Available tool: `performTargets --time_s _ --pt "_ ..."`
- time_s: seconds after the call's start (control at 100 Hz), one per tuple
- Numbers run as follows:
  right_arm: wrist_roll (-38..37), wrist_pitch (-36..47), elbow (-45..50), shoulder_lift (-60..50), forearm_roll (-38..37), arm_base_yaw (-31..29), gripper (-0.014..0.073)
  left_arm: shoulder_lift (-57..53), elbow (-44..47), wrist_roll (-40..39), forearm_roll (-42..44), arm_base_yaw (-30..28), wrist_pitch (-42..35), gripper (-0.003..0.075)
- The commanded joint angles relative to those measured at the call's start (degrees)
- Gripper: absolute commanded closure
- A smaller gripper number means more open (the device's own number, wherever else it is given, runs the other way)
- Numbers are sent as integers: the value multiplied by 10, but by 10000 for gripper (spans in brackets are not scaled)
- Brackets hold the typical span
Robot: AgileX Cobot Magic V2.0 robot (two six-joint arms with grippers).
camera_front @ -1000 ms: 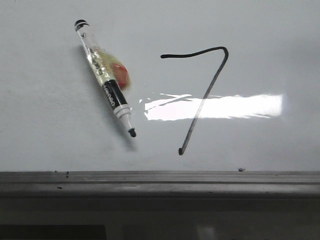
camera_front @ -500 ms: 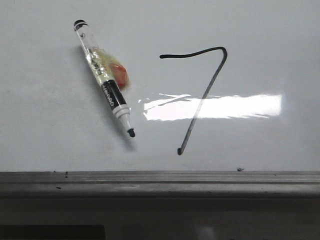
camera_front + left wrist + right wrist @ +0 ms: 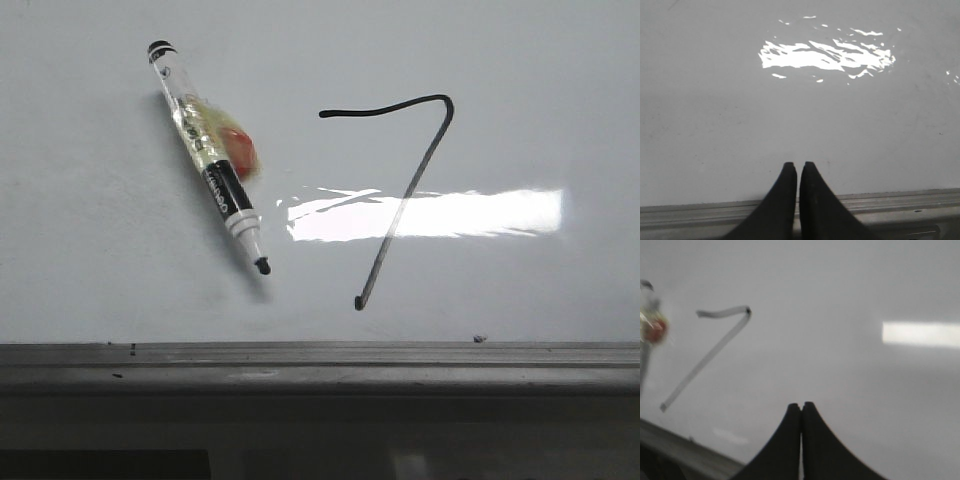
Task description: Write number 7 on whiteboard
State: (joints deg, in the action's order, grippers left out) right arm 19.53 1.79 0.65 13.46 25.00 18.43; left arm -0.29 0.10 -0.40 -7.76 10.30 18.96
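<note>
— Front view first: what fills it?

— Nearly all of it is the whiteboard (image 3: 120,260), glossy and pale grey-white. A grey metal ledge (image 3: 320,365) runs along its lower edge, and below that everything is dark and hard to read.

— And the number 7 (image 3: 400,200)?

— Drawn right of the board's middle: a wavy black top bar, a rounded corner, then a long greyer diagonal ending in a dot just above the ledge. A bright glare streak (image 3: 470,214) lies across the diagonal.

— Anything else on the surface?

— A marker (image 3: 210,160) lies tilted to the left of the number, uncapped, its black tip pointing down towards the ledge. Something small, red and yellowish (image 3: 238,150), sits against its barrel; I cannot tell what it is. A tiny dark speck (image 3: 481,339) rests near the ledge, lower right.

— The left pincer (image 3: 796,165)?

— Clenched, its two black fingers (image 3: 785,190) pressed together with nothing between them, over bare board just past the ledge, with a ragged patch of glare (image 3: 825,52) further on.

— The right pincer (image 3: 801,406)?

— Clenched too and empty. Its view is blurred, yet the number and the marker with its red blob show off to one side, well apart from the fingertips
</note>
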Motion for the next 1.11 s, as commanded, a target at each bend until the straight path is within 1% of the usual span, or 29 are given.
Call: performTargets --time_s 0.0,0.11,0.18,0.25,0.28,0.33,1.1 --pt "-118 -73 8 -10 -147 -76 660 -13 12 -7 -6 -1 -30 741" --pt "-136 -123 8 -60 -202 -144 660 -13 12 -7 -6 -1 -30 741" --pt "-136 -145 8 -101 -213 -167 660 -13 12 -7 -6 -1 -30 741" --pt "-136 -174 8 -141 -213 -178 660 -13 12 -7 -6 -1 -30 741" --pt "-136 -184 9 -154 -214 -179 660 -13 12 -7 -6 -1 -30 741" --pt "-136 -192 9 -145 -214 -179 660 -13 12 -7 -6 -1 -30 741" --pt "-136 -192 9 -149 -218 -179 660 -13 12 -7 -6 -1 -29 741"
